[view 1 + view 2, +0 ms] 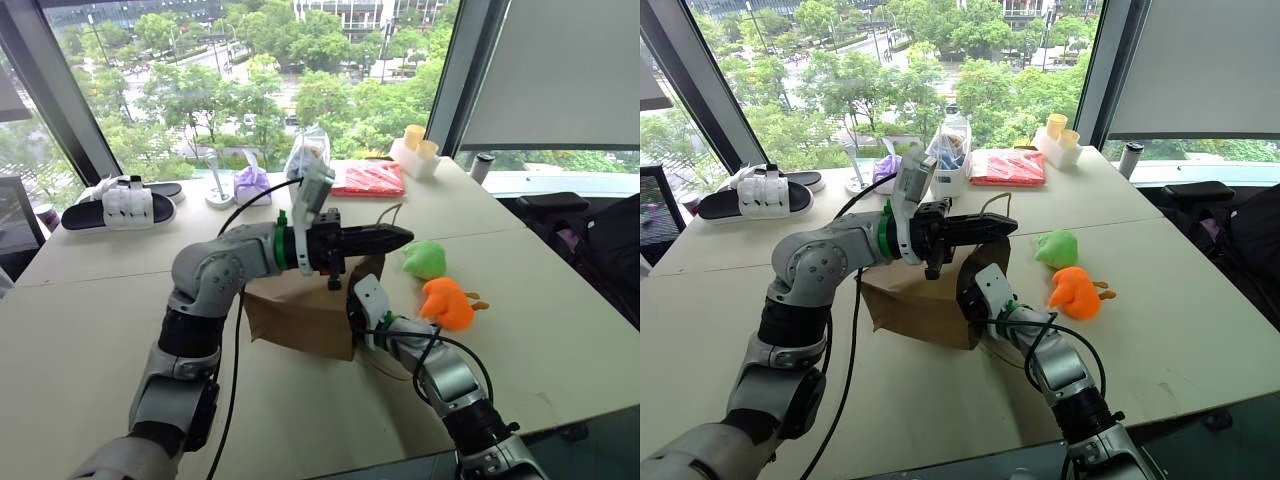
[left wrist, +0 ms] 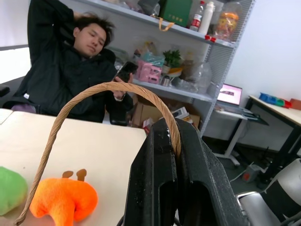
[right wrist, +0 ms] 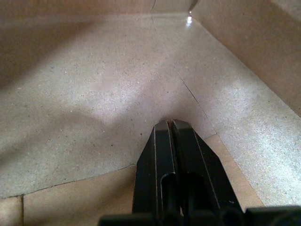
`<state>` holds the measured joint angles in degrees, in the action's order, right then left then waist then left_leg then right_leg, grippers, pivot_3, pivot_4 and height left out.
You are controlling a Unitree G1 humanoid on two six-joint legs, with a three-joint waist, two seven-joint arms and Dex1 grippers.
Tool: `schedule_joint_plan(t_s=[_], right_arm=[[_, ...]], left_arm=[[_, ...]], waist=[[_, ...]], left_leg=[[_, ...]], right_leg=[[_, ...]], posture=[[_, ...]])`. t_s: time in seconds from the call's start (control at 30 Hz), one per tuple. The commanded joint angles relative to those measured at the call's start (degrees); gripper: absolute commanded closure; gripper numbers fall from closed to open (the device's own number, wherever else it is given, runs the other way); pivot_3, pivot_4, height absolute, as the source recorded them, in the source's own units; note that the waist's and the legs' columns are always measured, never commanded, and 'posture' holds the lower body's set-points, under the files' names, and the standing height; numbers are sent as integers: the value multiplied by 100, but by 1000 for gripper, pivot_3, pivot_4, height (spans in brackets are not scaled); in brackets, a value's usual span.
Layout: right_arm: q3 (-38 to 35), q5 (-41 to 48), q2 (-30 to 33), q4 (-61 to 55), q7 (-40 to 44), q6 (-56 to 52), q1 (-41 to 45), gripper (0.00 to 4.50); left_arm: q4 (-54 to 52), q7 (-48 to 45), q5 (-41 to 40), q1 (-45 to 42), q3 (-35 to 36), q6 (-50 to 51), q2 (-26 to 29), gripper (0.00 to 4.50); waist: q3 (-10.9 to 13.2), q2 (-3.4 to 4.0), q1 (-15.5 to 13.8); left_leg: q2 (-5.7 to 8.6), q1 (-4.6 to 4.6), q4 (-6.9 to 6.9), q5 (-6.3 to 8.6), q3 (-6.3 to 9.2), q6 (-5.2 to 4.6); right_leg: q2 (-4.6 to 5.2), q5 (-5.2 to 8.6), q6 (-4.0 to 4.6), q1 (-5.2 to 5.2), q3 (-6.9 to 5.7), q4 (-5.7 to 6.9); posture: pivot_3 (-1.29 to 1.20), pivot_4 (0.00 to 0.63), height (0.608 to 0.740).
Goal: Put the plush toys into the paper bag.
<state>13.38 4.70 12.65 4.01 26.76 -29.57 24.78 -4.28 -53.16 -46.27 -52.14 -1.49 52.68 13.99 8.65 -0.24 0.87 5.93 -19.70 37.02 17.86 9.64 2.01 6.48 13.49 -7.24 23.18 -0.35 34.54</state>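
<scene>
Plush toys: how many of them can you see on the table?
2. The green plush toy lies on the table just right of the paper bag; the orange plush toy lies beside it, nearer the robot. Neither is in the bag yet.

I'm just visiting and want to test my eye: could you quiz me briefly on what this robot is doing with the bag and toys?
1. True or false: both plush toys already lie inside the paper bag.
2. What is the left gripper shut on?
A. the orange toy
B. the bag's cord handle
C. a slipper
3. Fill in: the right gripper points into the ____.

Key:
1. False. The green toy and the orange toy lie on the table, beside the bag.
2. B. The cord handle runs down between its shut fingers.
3. Paper bag; the right wrist view shows its brown inner walls around the shut fingers.
</scene>
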Motion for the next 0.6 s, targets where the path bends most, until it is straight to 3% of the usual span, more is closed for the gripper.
schedule_joint_plan(t_s=[0.03, 0.17, 0.37, 0.6], right_arm=[[-232, 194, -55, -483, 33, 152, -130, 4500], [-511, 652, 27, -1671, 231, 13, -470, 4500], [-1364, 2120, -142, -3285, 183, -756, -1046, 4500], [-3307, 4614, 287, -4298, -454, -1920, -1753, 4500]], left_arm=[[181, -13, 260, 17, 43, -347, 194, 4451], [443, -67, 511, 210, 33, -582, 430, 4451], [533, 39, 587, 380, 80, -596, 451, 4451], [524, 54, 608, 478, 71, -591, 433, 4451]], waist=[[0, 0, -3], [0, 0, -6], [-1, -1, -40], [-1, -1, -42]], left_leg=[[0, 0, 0, 0, 0, 0], [0, 0, -4, 0, 0, 0], [-13, -3, -1, 0, 7, 0], [-14, -3, -1, 2, 7, -4]], right_leg=[[0, 0, 0, 0, 0, 0], [0, 0, 0, 4, 2, 0], [0, 0, 0, -1, 2, -2], [-1, 0, 0, -4, 4, -6]], posture=[[0, 150, 740], [0, 150, 740], [0, 150, 740], [0, 150, 740]])
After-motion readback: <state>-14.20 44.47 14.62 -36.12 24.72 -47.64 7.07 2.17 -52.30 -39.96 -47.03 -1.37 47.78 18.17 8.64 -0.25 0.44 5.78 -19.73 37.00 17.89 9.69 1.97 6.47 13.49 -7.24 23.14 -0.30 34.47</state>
